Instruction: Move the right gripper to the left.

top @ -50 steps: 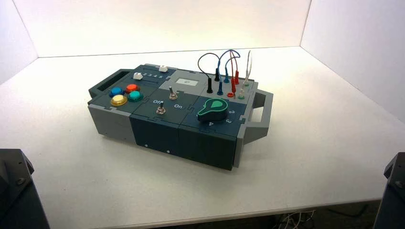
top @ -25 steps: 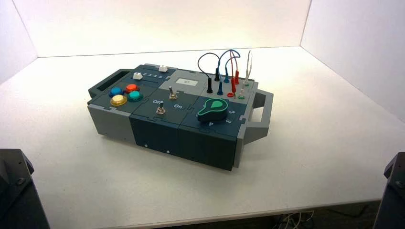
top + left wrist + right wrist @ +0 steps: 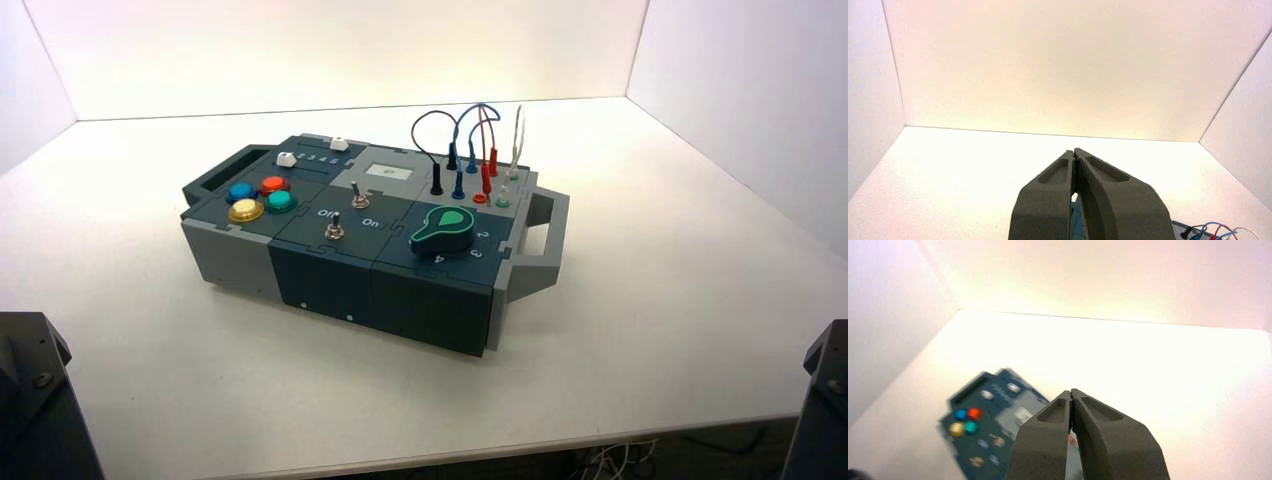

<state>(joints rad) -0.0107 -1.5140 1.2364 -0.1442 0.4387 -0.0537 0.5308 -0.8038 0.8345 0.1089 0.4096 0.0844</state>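
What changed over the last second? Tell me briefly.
Hardly anything. In the high view the box and the wall corner behind it sit a shade further left, together, so the box was probably not pushed. Nothing was gripped or released. The left gripper and right gripper are shut and empty, the left arm parked at its near corner as before, the right one moving.

A lab test bench, by the look of it: a plain white tabletop (image 3: 640,330) closed in by bare white walls (image 3: 340,50) on three sides (like a photo booth). On it stands one grey-and-dark-blue plastic training box (image 3: 370,235) with coloured round push-buttons (image 3: 258,198), toggle switches and looped plug-in wires (image 3: 470,135).
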